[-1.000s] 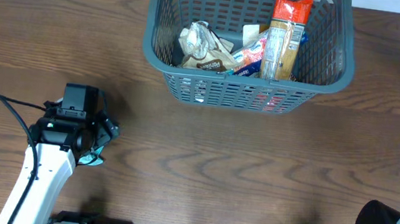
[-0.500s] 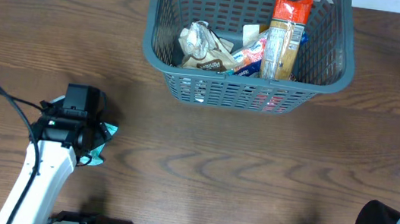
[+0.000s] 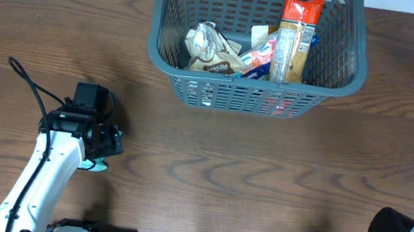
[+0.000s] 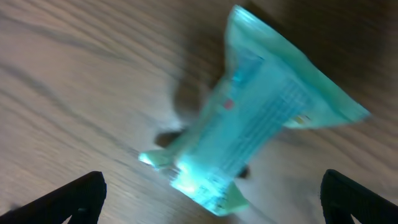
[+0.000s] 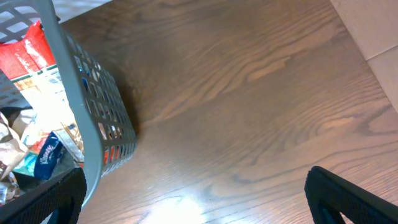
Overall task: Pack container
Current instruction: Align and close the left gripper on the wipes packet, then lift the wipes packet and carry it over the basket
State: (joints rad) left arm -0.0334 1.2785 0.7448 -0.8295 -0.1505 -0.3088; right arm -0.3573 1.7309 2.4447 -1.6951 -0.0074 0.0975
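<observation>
Container [image 3: 253, 98] interior shows overhead; teal packet [image 4: 261, 124] fills left wrist view.

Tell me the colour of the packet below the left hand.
Pale teal plastic packet, clearest in the left wrist view.

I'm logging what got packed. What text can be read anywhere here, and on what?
"Kleenex": on the blue pack inside the basket, seen in the right wrist view.
Brown bag: a white word, too small to read.
Tall packet: label print too small to read.
Teal packet on the table: print blurred, unreadable.
</observation>
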